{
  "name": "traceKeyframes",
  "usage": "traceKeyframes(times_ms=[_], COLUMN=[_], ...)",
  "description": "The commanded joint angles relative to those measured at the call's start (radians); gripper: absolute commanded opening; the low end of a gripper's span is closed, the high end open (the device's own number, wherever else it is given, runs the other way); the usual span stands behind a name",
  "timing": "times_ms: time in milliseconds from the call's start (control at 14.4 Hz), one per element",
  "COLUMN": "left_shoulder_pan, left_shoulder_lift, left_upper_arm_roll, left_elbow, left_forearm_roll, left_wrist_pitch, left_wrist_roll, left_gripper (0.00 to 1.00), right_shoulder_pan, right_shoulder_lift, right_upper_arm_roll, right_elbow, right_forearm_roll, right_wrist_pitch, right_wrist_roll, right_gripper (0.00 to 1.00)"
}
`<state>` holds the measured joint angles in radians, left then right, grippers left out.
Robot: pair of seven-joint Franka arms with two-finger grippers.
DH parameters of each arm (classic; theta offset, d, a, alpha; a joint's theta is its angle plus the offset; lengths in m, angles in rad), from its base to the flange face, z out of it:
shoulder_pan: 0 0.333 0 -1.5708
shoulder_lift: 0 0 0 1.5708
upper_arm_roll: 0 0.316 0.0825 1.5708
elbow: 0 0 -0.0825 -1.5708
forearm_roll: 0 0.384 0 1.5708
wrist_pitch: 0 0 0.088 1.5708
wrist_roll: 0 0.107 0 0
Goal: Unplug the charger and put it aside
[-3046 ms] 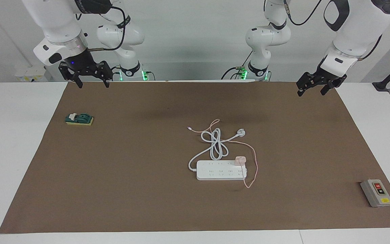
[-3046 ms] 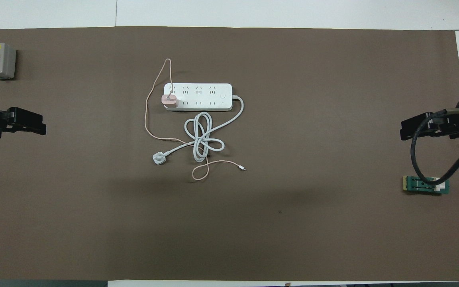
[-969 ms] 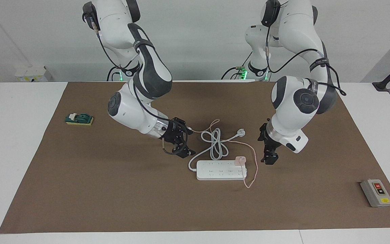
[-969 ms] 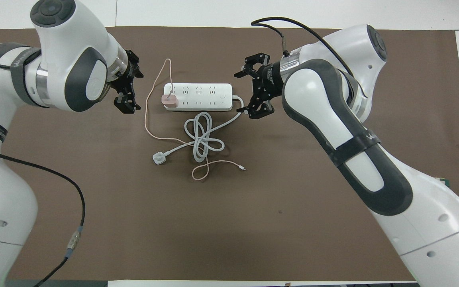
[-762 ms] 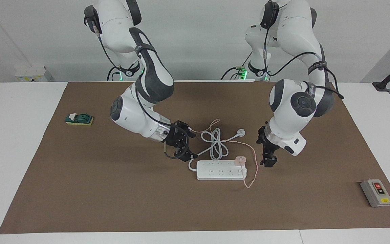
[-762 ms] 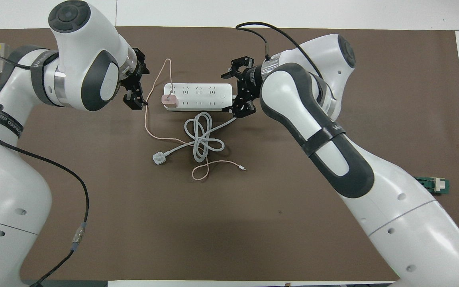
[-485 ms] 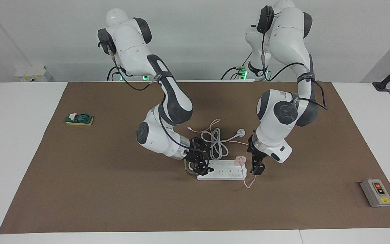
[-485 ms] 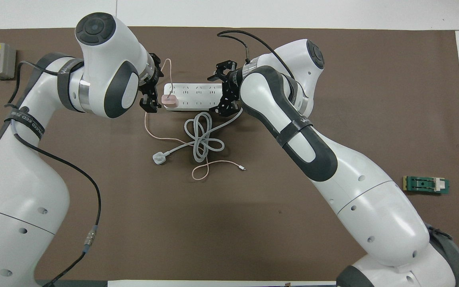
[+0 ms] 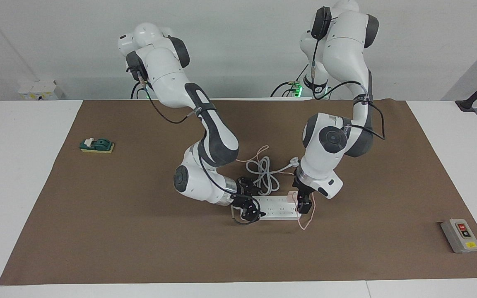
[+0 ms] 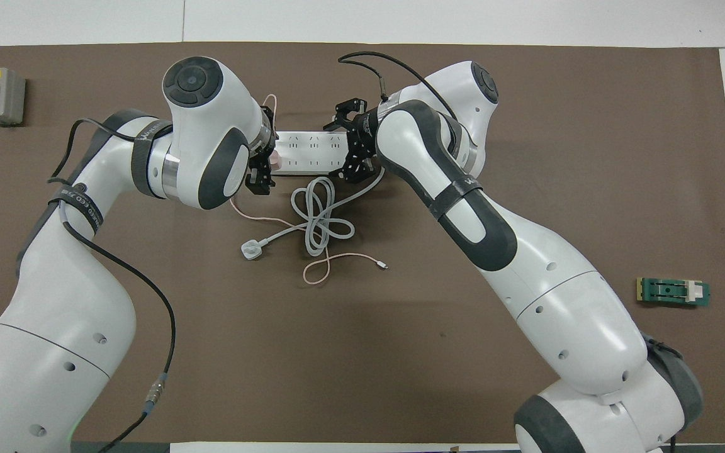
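The pale pink charger sits plugged into the white power strip at the strip's end toward the left arm. Its thin pink cable loops over the brown mat. My left gripper is low at the charger, open, with a finger on either side of it in the overhead view. There the charger is mostly hidden by the arm. My right gripper is open and straddles the strip's other end, where the white cord leaves; it also shows in the overhead view.
The strip's thick white cord coils nearer to the robots and ends in a white plug. A grey switch box lies at the left arm's end of the table. A green block lies at the right arm's end.
Both arms came down from their raised rest poses and closed in on the strip. The left gripper reached the charger; the right gripper slid over the strip's cord end.
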<state>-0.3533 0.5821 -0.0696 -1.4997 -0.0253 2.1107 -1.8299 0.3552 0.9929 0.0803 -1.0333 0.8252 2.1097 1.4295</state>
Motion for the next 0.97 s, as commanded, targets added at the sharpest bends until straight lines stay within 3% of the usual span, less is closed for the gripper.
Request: traceKeyframes(times_ms=[0,138,208,900], left_shoulder_pan=[-0.015,-0.015,-0.016,-0.015], left_shoulder_lift=[-0.047,-0.048,-0.051,-0.054], left_upper_arm_roll=[0.019,0.019,0.019,0.019], left_elbow=[-0.060,-0.068,-0.077,-0.047], left_forearm_roll=[0.016,0.016,0.016,0.048], left_wrist_pitch=[0.023,0.026,0.032,-0.009], left_wrist_roll=[-0.017,-0.017,-0.017,-0.011], left_gripper=[0.73,0.30,0.02,0.00], right_shoulder_pan=[-0.015,-0.021,-0.021,-0.019], right_shoulder_lift=[0.024,0.024,0.027,0.039], right_upper_arm_roll=[-0.002,-0.008,-0.010,-0.039], right_elbow=[0.039,0.041,0.042,0.044], right_forearm_roll=[0.009,0.008,0.008,0.008], right_wrist_pitch=[-0.030,-0.034,-0.036,-0.013], right_wrist_roll=[-0.047,-0.069,-0.079,-0.129], right_gripper=[1.00,1.00,1.00,1.00])
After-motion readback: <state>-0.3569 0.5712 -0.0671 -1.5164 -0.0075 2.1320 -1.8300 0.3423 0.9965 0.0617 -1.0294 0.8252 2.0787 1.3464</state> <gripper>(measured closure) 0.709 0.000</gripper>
